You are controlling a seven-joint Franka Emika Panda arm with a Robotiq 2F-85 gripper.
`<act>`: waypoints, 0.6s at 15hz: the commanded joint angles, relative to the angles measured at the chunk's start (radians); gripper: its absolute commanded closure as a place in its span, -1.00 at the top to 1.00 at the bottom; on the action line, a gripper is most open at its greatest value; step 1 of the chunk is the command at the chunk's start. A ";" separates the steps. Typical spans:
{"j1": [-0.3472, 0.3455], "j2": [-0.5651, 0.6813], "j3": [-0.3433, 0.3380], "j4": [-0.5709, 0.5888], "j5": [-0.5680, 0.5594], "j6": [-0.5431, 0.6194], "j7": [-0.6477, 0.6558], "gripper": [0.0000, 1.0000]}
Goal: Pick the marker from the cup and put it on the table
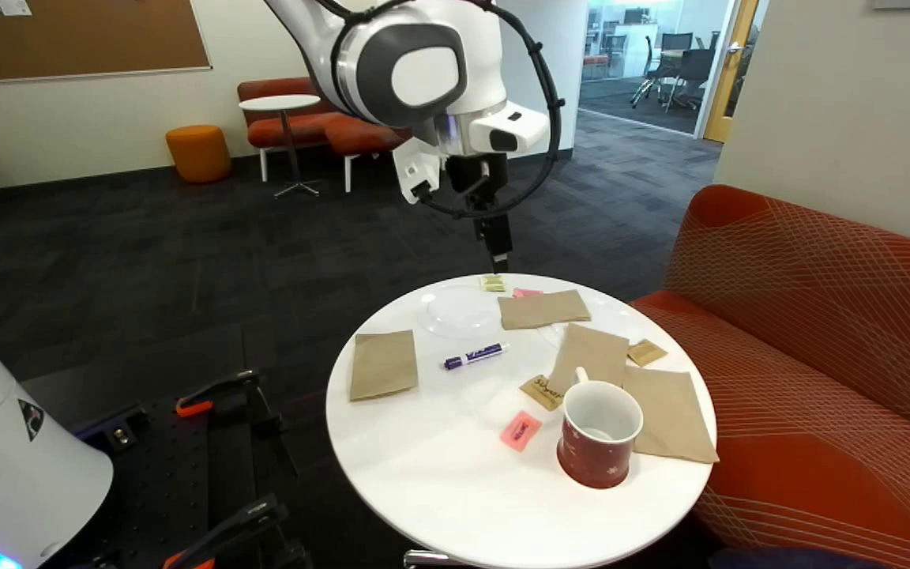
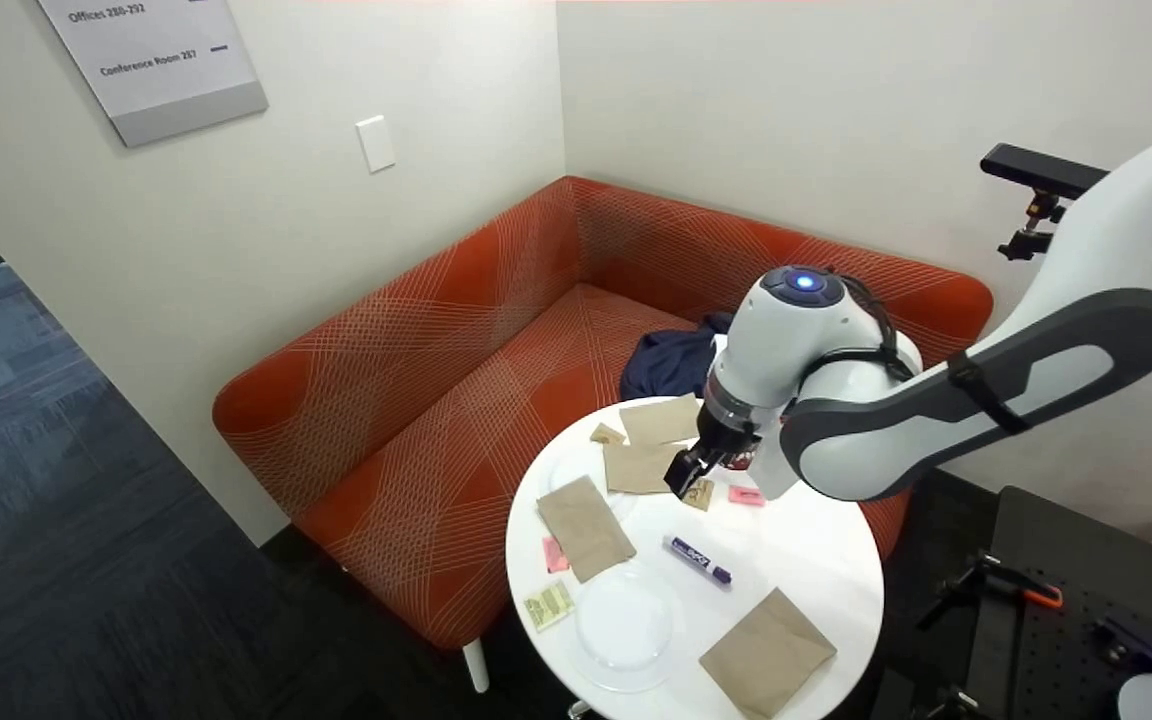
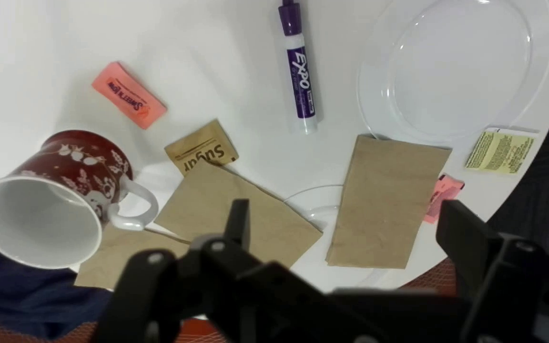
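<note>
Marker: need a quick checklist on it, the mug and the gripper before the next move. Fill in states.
1. Marker out of the mug and on the table: ok, it lies flat on the bare white top.
2. Marker cap on: ok, purple cap in place.
3. Marker clear of the clear plate: ok, beside it, with a gap.
4. Mug upright, no pen inside: ok, only the pale interior shows.
5. Gripper open and holding nothing: ok, fingers apart in the wrist view.
6. Exact gripper height above the table: cannot tell from these views.
</note>
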 commanded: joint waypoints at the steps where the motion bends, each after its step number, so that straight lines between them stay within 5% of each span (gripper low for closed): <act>1: 0.017 -0.154 -0.023 -0.140 -0.070 0.041 0.087 1.00; 6: -0.021 -0.278 0.007 -0.244 -0.144 0.045 0.149 1.00; 9: -0.039 -0.244 0.027 -0.207 -0.113 0.015 0.107 1.00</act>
